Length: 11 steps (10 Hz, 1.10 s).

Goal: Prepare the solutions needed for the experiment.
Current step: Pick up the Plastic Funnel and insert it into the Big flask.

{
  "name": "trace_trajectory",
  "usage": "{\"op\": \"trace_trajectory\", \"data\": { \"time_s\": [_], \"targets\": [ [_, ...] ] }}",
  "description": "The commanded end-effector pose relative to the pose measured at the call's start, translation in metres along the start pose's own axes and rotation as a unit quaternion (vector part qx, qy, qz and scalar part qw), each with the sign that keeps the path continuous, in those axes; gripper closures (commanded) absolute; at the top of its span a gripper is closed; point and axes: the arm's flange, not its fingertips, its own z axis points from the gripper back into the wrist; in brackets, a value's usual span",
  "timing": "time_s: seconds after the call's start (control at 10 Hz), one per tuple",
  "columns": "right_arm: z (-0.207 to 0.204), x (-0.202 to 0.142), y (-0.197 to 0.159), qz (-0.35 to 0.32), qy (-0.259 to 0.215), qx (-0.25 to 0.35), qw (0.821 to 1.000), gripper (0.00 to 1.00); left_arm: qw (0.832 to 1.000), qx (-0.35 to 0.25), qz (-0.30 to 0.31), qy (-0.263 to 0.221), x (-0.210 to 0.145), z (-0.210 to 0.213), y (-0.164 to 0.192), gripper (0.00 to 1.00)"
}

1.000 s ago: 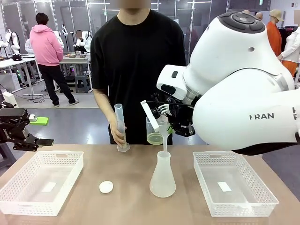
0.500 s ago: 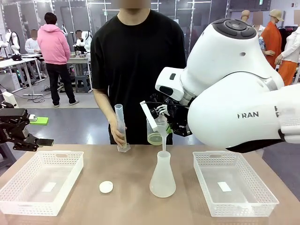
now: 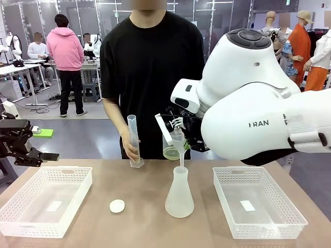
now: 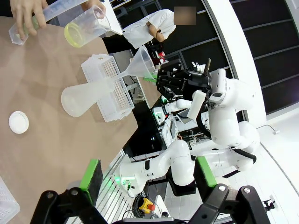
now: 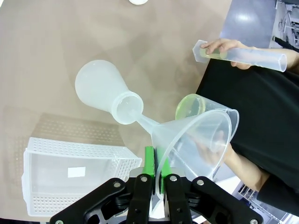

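Your right pincer is clamped on the funnel rim, stem in the flask. The solutions sit in a beaker just past its fingertips. Your left pincer is wide open, empty.

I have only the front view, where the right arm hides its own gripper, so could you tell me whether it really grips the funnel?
Observer: Yes. In the right wrist view the right gripper is shut on the rim of the funnel.
Operator: Thank you. The beaker overlaps the funnel for me; do they touch?
Observer: No. The left wrist view shows a gap between them, with the solution lying at the beaker's bottom.
Operator: And the other arm, please?
Observer: The left gripper is open and holds nothing.
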Motion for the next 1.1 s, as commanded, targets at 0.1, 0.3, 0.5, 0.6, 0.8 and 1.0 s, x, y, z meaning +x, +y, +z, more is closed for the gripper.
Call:
{"op": "trace_trajectory", "data": {
  "time_s": [0.1,0.3,0.5,0.6,0.8,1.0],
  "targets": [
    [-0.008,-0.003,-0.005,-0.018,-0.016,0.006,1.000,0.95,1.000,-0.009,-0.004,-0.002,0.003,-0.001,-0.002,0.00],
    [-0.017,-0.007,-0.001,-0.024,-0.021,0.014,0.999,0.95,1.000,-0.009,-0.004,-0.002,0.003,-0.001,-0.002,0.00],
    [-0.027,-0.010,0.005,-0.030,-0.025,0.019,0.999,0.95,1.000,-0.009,-0.004,-0.002,0.003,-0.001,-0.002,0.00],
    [-0.031,-0.011,0.010,-0.030,-0.024,0.023,0.999,0.95,1.000,-0.009,-0.004,-0.002,0.003,-0.001,-0.002,0.00],
    [-0.041,-0.015,0.017,-0.033,-0.021,0.018,0.999,0.95,1.000,-0.009,-0.004,-0.002,0.003,-0.001,-0.002,0.00],
    [-0.049,-0.018,0.022,-0.035,-0.034,0.016,0.999,0.95,1.000,-0.009,-0.004,-0.002,0.003,-0.001,-0.002,0.00]
  ]
}}
